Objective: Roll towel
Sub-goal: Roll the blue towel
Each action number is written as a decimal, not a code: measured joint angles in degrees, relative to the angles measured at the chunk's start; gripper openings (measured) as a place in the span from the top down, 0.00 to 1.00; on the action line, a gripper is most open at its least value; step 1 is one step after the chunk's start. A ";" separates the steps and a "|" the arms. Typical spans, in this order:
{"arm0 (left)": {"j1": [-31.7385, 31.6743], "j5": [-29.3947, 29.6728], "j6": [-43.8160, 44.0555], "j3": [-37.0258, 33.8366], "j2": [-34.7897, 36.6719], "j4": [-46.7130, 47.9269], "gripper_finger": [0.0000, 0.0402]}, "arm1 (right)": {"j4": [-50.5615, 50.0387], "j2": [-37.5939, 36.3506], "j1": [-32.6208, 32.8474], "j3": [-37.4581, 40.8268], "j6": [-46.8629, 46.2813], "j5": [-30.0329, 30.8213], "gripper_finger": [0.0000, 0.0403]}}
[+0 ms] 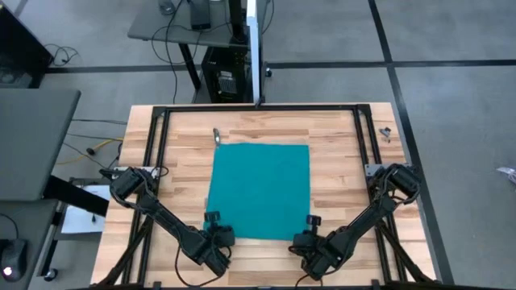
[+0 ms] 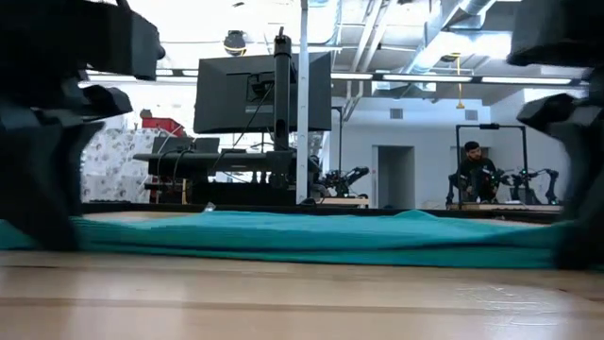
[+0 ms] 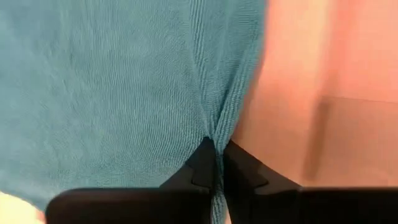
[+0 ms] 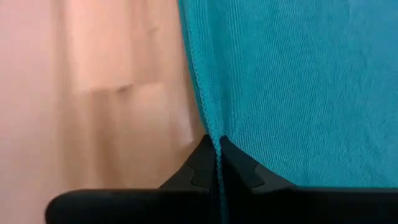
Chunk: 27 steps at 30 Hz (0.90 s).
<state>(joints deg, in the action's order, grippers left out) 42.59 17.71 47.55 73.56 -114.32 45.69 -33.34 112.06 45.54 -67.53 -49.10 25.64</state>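
Note:
The teal towel (image 1: 260,191) lies spread flat on the wooden table, and in the low view (image 2: 302,236) it shows as a low band. My left gripper (image 1: 213,220) is at its near left corner, shut on the cloth (image 3: 217,163). My right gripper (image 1: 310,221) is at its near right corner, shut on the cloth (image 4: 216,152). Both show as dark shapes at the sides of the low view, the left one (image 2: 42,179) and the right one (image 2: 576,179). My left gripper pinches the towel's near edge (image 3: 219,134), close to the left corner, between its two fingers. The cloth puckers into a small ridge running toward the fingertips. The fingers come slanting down from the table's near side. The rest of the towel lies on the table. My right gripper pinches the towel's near edge (image 4: 211,127), close to the right corner, between its two fingers. The hemmed edge runs straight into the fingertips. The fingers come slanting down from the table's near side. The rest of the towel lies on the table.
A small metal piece (image 1: 217,134) lies on the wood just beyond the towel's far left corner. A black frame (image 1: 258,107) runs around the table's sides. Bare wood (image 1: 339,161) shows to the left and right of the towel.

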 joint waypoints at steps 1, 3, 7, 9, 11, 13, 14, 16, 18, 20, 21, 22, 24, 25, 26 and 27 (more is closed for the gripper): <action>-0.02 -2.71 0.91 0.73 0.02 -0.30 1.00 | 0.07 -0.40 0.18 0.00 -0.14 -1.08 1.00; 0.01 -8.49 2.28 2.15 0.01 -1.81 1.00 | 0.50 -0.82 0.51 -0.01 -0.56 -3.14 1.00; 0.20 -19.31 4.36 2.72 1.27 -8.66 1.00 | 2.77 -0.95 1.52 -0.07 -2.14 -6.83 1.00; 0.13 -21.57 5.79 2.71 2.60 -10.46 1.00 | 4.77 -1.05 2.05 0.25 -2.96 -8.96 1.00; 0.09 -22.09 7.21 2.80 4.03 -10.50 1.00 | 5.85 -1.40 2.47 0.52 -3.42 -11.16 1.00; 0.09 -22.23 7.66 2.78 5.29 -9.15 1.00 | 6.61 -1.68 2.57 0.50 -3.47 -12.66 1.00; 0.05 -22.50 7.64 2.77 5.99 -8.87 1.00 | 6.30 -2.06 2.65 0.55 -3.39 -13.39 1.00; -0.32 -23.35 7.18 2.78 7.29 -9.00 1.00 | 6.13 -3.43 2.43 0.55 -2.98 -14.91 1.00; -0.42 -23.81 6.47 2.79 8.12 -9.47 1.00 | 5.62 -5.12 2.07 0.55 -2.18 -16.68 1.00; -0.39 -24.32 5.42 2.79 8.26 -9.90 1.00 | 6.36 -7.04 1.20 1.44 -1.69 -18.72 1.00; -0.39 -24.58 4.66 2.79 8.33 -9.77 1.00 | 7.30 -8.21 0.63 2.49 -1.94 -20.11 1.00; -0.39 -24.81 4.02 2.79 8.43 -9.55 1.00 | 8.53 -9.22 -0.10 3.67 -2.24 -21.99 1.00; -0.56 -25.59 2.72 2.31 8.55 -10.18 1.00 | 12.33 -11.06 -1.55 6.54 -3.20 -25.24 1.00; -0.92 -26.39 2.40 1.58 8.59 -11.45 1.00 | 13.84 -12.04 -2.26 8.10 -3.54 -26.26 1.00; -1.30 -27.32 2.20 0.36 8.91 -13.35 1.00 | 14.95 -13.17 -3.01 9.40 -3.74 -27.27 1.00; -1.64 -28.21 2.28 -1.11 9.30 -15.26 1.00 | 16.22 -14.36 -3.71 10.77 -4.09 -28.10 1.00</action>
<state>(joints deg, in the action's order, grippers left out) 40.95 -10.50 49.83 72.45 -105.02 30.43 -17.13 97.69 41.82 -56.75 -53.19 -2.46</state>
